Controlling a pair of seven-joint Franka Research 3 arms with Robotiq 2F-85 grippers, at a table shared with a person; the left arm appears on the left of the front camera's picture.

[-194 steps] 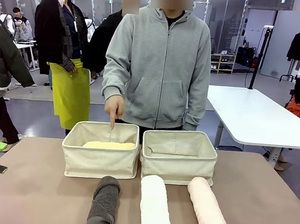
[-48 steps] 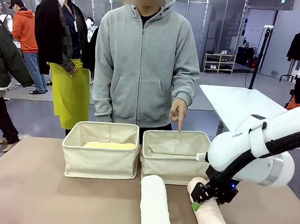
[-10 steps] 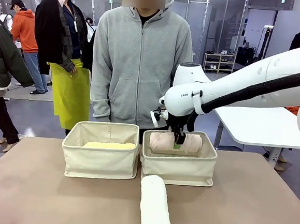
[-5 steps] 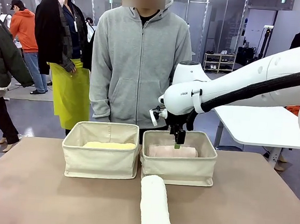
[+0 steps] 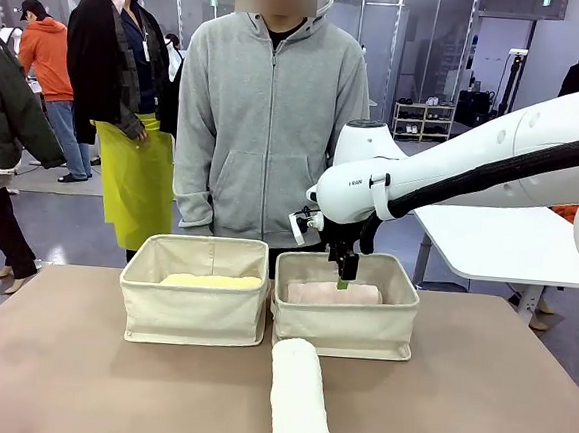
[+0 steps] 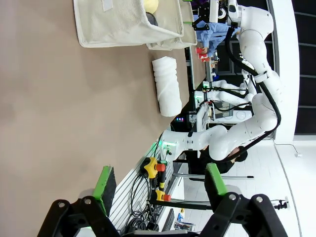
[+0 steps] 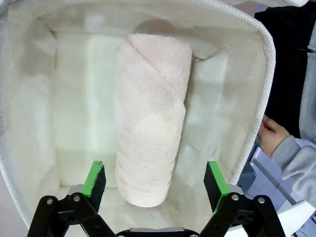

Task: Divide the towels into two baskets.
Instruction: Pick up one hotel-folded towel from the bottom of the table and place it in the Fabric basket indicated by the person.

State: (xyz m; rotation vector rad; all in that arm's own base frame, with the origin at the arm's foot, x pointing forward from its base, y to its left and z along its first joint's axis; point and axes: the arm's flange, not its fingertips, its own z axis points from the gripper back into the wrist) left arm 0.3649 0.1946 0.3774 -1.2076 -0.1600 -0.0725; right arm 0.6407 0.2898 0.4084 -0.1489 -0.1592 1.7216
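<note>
The pale pink towel (image 5: 334, 293) (image 7: 150, 118) lies lengthwise in the right basket (image 5: 344, 331) (image 7: 247, 74). My right gripper (image 5: 343, 278) (image 7: 154, 173) hangs open just above it, its green pads on either side of the roll and clear of it. In the left basket (image 5: 191, 314) (image 6: 123, 24) lies the pale yellow towel (image 5: 211, 281) (image 6: 151, 5), with a dark grey towel end (image 6: 151, 19) beside it. The white towel (image 5: 298, 398) (image 6: 167, 86) rests on the table in front of the baskets. My left gripper (image 6: 159, 177) is open and holds nothing, low over the table's left side.
A person in a grey hoodie (image 5: 267, 124) stands right behind the baskets, one hand (image 7: 270, 129) near the right basket's far side. My right arm (image 5: 494, 162) crosses in from the right above the table. A white table (image 5: 489, 227) stands behind at the right.
My right gripper has opened and let go of the pink towel, which sank from rim height to the bottom of the right basket. The gripper has stayed above it.
</note>
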